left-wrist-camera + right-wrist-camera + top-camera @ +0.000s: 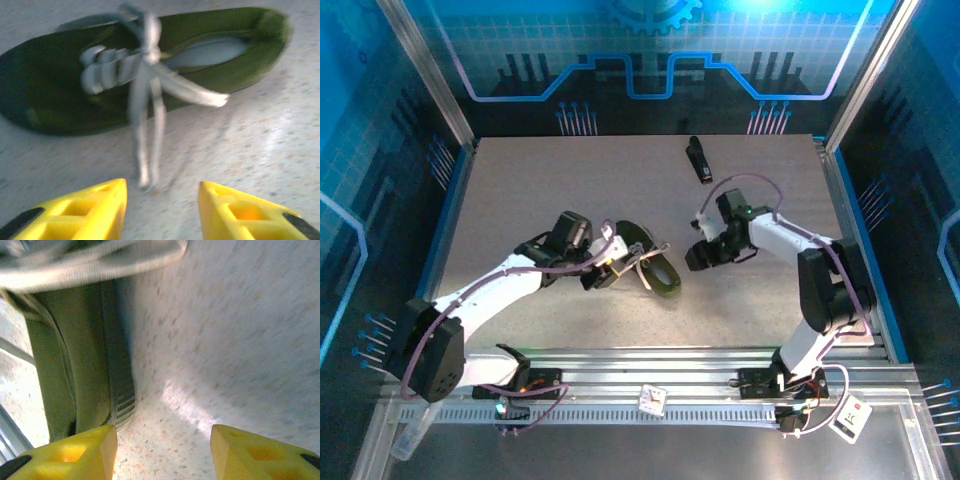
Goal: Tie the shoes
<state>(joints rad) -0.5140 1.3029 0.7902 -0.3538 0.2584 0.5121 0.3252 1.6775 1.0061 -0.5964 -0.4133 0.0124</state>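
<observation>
Jaws on both your arms stand apart with nothing clamped. Your left arm's yellow fingers point(95, 210) frame a strip of bare surface point(540, 190). A loop of the laces point(149, 125) trails down to just ahead of that gap, not touching either finger. Those laces cross in a knot-like bunch over the middle of the shoe point(665, 280); the wrist view is too blurred to say how tight it is.

From above, the shoe lies flat near the middle of the surface, between your two arms. The left jaws are just beside its left end and the right jaws near its right side, apart from it. Your right arm's fingers point(250, 450) also hang over bare surface, with the shoe's side and ribbed sole edge to their left and a lace loop lying across above them.

A purple cable point(570, 268) on your left arm loops close over the shoe's left end. A black clip point(698, 160) sits well apart, toward the far edge.
</observation>
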